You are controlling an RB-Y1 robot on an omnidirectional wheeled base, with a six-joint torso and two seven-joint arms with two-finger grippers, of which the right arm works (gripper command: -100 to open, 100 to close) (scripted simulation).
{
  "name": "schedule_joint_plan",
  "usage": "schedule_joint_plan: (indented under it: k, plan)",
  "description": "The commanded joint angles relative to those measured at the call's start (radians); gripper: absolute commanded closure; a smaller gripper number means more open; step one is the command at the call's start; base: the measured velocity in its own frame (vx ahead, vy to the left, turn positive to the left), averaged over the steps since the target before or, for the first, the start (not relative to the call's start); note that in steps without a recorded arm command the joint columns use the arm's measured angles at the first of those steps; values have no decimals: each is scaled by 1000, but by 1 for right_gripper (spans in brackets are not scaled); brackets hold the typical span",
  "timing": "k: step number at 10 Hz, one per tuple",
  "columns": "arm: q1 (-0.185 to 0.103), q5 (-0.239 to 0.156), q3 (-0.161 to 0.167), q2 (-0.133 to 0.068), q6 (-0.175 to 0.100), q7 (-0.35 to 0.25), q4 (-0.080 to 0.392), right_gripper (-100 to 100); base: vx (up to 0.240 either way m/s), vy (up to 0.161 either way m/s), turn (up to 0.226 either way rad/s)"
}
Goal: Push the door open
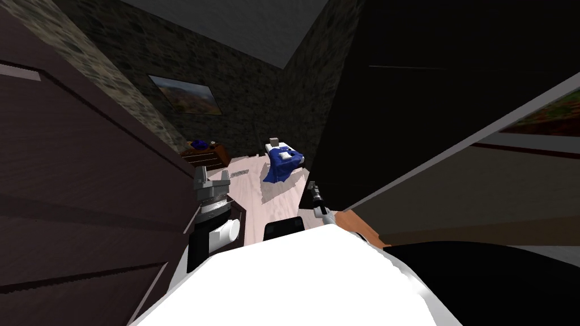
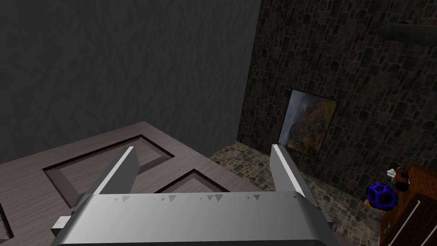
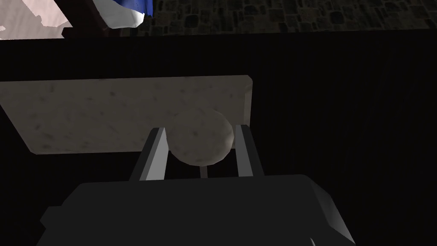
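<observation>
I am gripping the round pale knob (image 3: 199, 143) with the right gripper (image 3: 199, 128), its fingers narrowed against the knob's sides. The dark door (image 3: 341, 106) is lying straight ahead of it, on the right. The left gripper (image 2: 202, 147) is hanging wide open by the brown panelled leaf (image 2: 38, 179), so the right arm is the nearer one.

Bedroom, bed (image 1: 283, 151) (blue cover (image 1: 278, 167)), dresser (image 1: 205, 154), picture (image 1: 186, 95)

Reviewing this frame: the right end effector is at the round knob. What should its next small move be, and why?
Probably push the knob forward, away from the body, to swing the dark door wider. The right end effector has its fingers pressed on the knob's sides, so the grip looks set, and the bed shows past the door's edge. The left end effector hangs open, idle.
</observation>
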Motion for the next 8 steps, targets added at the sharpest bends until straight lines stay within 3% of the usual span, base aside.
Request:
schedule_joint_plan:
  k: [1,8]
  plan:
    - [0,0,0,0,0,0,0,100,84,19,-20]
    - [0,-32,-55,-5,-2,26,5,100,164,28,-41]
